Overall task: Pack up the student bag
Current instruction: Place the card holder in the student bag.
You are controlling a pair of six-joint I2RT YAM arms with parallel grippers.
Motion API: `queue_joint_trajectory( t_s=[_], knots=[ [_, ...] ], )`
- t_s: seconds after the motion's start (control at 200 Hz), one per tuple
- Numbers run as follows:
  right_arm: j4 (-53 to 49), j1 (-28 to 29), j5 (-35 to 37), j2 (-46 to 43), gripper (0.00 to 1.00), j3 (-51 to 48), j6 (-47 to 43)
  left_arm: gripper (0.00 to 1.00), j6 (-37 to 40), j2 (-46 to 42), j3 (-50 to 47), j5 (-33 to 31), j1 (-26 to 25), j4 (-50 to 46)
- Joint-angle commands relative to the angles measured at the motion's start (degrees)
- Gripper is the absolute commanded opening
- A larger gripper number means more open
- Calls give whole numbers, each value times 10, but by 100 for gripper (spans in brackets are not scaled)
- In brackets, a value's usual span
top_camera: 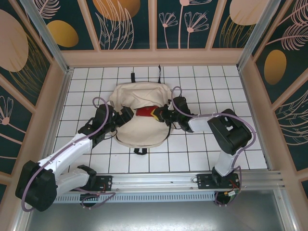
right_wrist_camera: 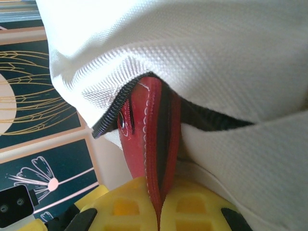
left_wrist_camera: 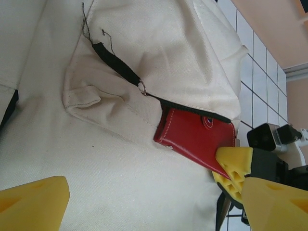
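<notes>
Grip first: clamping the right gripper (right_wrist_camera: 156,204) shut on the near edge of a small red stitched leather wallet (right_wrist_camera: 149,139), holding its far end tucked just ahead of the hand inside the black-toothed zipper slot (right_wrist_camera: 113,113) of the large soft cream fabric backpack (top_camera: 139,94). Spreading flat under and beyond both hands, centred between them. Holding the left gripper (top_camera: 126,115) wide and empty, poised over cloth beside the pocket. Risking a snag: catching the wallet's corner on the slack zipper lip, bunching fabric, or spilling it outside by letting go too early.
</notes>
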Motion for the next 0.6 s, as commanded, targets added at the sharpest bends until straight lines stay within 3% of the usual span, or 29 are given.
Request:
queue_joint_trajectory(
  t_s=[0.0, 0.285, 0.385, 0.48, 0.596],
  knots=[
    [35, 12, -20, 20, 0, 26, 7, 92, 36, 4, 24, -6, 4, -1],
    [43, 14, -22, 57, 4, 65, -6, 92, 50, 31, 44, -6, 4, -2],
    [33, 12, -21, 52, 19, 71, -6, 92, 56, 38, 52, 7, 4, -1],
    [-7, 12, -13, 24, 44, 64, -20, 92, 62, 40, 56, 10, 4, -1],
    [-60, 13, 10, -30, 58, 28, -45, 93, 65, 43, 56, 15, 5, 7]
  ],
)
